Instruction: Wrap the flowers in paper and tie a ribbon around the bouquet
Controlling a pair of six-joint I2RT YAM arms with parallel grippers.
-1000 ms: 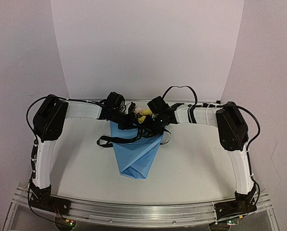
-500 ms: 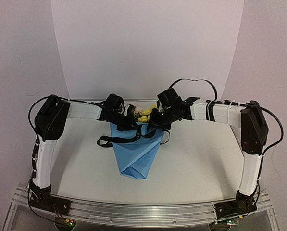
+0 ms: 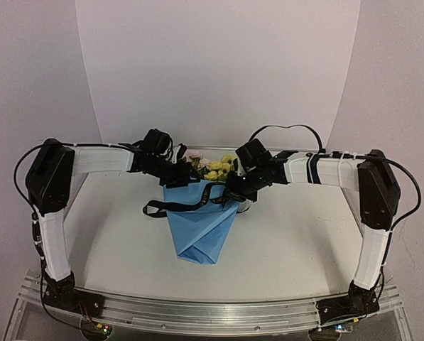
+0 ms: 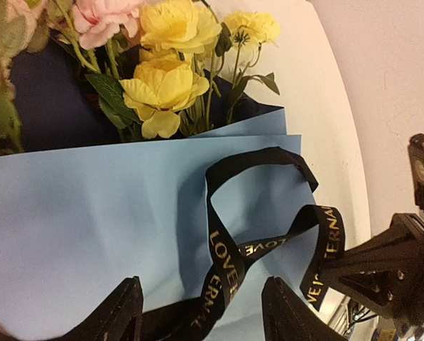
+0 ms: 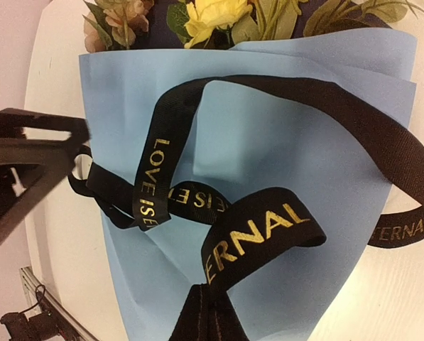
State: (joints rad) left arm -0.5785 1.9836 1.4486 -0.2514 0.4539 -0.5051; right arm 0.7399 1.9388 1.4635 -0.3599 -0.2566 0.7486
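Away from where it pinched – left hand (image 4: 201, 288) (now parted) clear of ribbon (image 4: 219, 252).

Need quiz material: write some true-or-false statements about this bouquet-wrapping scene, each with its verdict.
1. The right hand is shut on the ribbon. True.
2. The paper shows its navy face on the outside. False: light blue faces out, and navy shows only inside, behind the blooms.
3. The left hand is open. True.
4. The flowers are all red. False: they are yellow and pale pink.
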